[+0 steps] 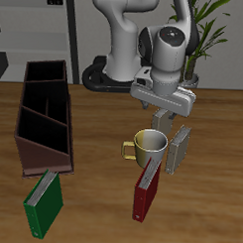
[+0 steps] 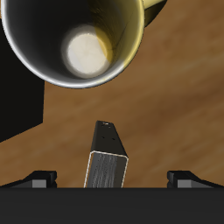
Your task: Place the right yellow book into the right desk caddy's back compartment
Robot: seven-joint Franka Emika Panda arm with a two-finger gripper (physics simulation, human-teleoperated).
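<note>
gripper (image 1: 174,119): spread and empty, hanging over the books, likely lining up a grasp | right yellow book (image 2: 108,162): upright on the bench (image 1: 101,197) directly under the gripper, between its fingertips, not yet gripped | mug (image 1: 149,145): just beside the book | right desk caddy (image 1: 44,111): well apart, back compartment unfilled

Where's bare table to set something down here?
Bare table runs between the caddy and the mug, on down to the front edge between the green book and the red book. It is crowded around the mug, the red book and the gripper.
</note>
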